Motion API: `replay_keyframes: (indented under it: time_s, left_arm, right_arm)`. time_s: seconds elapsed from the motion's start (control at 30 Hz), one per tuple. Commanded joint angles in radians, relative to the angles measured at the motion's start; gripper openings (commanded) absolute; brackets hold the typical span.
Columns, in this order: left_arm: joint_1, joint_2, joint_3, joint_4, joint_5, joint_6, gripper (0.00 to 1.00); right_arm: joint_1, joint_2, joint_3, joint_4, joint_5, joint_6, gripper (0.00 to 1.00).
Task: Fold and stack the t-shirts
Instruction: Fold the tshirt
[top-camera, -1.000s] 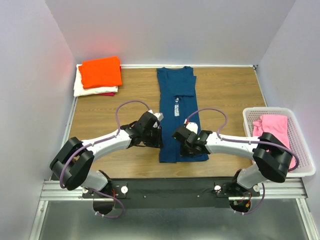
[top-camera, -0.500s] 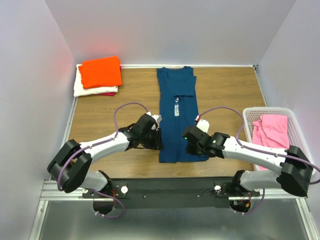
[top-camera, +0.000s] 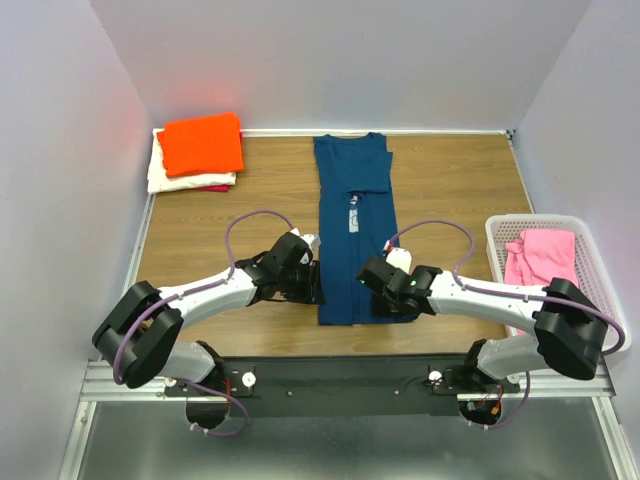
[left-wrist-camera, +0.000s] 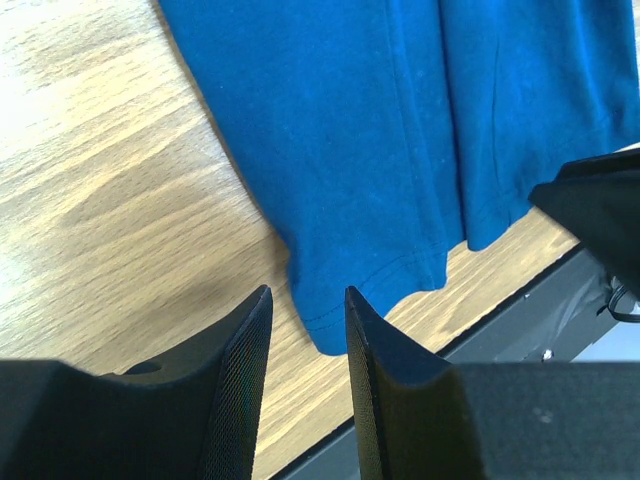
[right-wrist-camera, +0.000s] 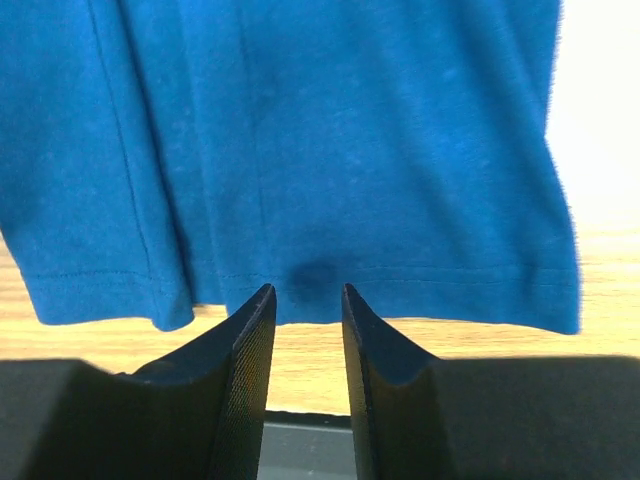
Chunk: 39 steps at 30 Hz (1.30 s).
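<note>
A navy blue t-shirt (top-camera: 354, 235), folded lengthwise into a long strip, lies flat down the middle of the wooden table (top-camera: 200, 235). My left gripper (top-camera: 314, 298) hovers open at the strip's near left corner. In the left wrist view the shirt's hem corner (left-wrist-camera: 330, 320) shows just past the gap of the left gripper (left-wrist-camera: 305, 300), with nothing between the fingers. My right gripper (top-camera: 383, 305) stands open over the near hem. In the right wrist view the right gripper (right-wrist-camera: 305, 295) has its tips at the shirt's hem (right-wrist-camera: 300, 130), gripping nothing.
At the back left an orange t-shirt (top-camera: 202, 143) tops a folded pile over a cream-white one (top-camera: 165, 178) and a red one (top-camera: 213, 187). A pink t-shirt (top-camera: 545, 255) lies in the white basket (top-camera: 603, 270) on the right. The table's near edge runs just below the hem.
The right gripper has opened from shut and shifted a little along the near hem. The left gripper has opened slightly wider and slid toward the near corner.
</note>
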<state>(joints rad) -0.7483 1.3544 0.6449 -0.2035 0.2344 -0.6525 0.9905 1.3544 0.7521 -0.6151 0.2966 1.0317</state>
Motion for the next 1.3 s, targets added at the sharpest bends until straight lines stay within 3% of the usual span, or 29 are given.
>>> replay_keyframes:
  time_s: [0.0, 0.43, 0.57, 0.7, 0.8, 0.93, 1.0, 1.27]
  left_arm:
    - [-0.006, -0.009, -0.002, 0.024, 0.02, -0.002, 0.43]
    - [-0.006, 0.003, -0.004, 0.029, 0.026, 0.004, 0.41]
    - [-0.006, 0.005, -0.014, 0.03, 0.026, 0.004, 0.41]
    - [-0.006, -0.001, -0.017, 0.03, 0.028, 0.004, 0.4]
    - [-0.006, -0.003, -0.017, 0.027, 0.028, 0.005, 0.4]
    - [-0.008, -0.001, -0.016, 0.027, 0.026, 0.007, 0.4]
    - [-0.006, -0.001, -0.014, 0.029, 0.026, 0.007, 0.4]
    - [-0.008, -0.005, -0.022, 0.027, 0.025, 0.008, 0.4]
  right_arm:
    - [0.022, 0.025, 0.007, 0.038, -0.027, -0.004, 0.42]
    - [0.048, 0.124, 0.016, 0.06, -0.007, 0.011, 0.43]
    - [0.054, 0.114, 0.026, 0.06, -0.001, 0.018, 0.23]
    - [0.054, 0.085, 0.035, 0.057, -0.002, 0.004, 0.12]
    - [0.054, 0.068, 0.041, 0.054, -0.01, -0.004, 0.12]
    - [0.054, 0.064, 0.044, 0.045, -0.016, -0.01, 0.25]
    - [0.054, 0.061, 0.047, 0.043, -0.014, -0.012, 0.25]
    - [0.056, 0.057, 0.062, 0.037, -0.011, -0.016, 0.08]
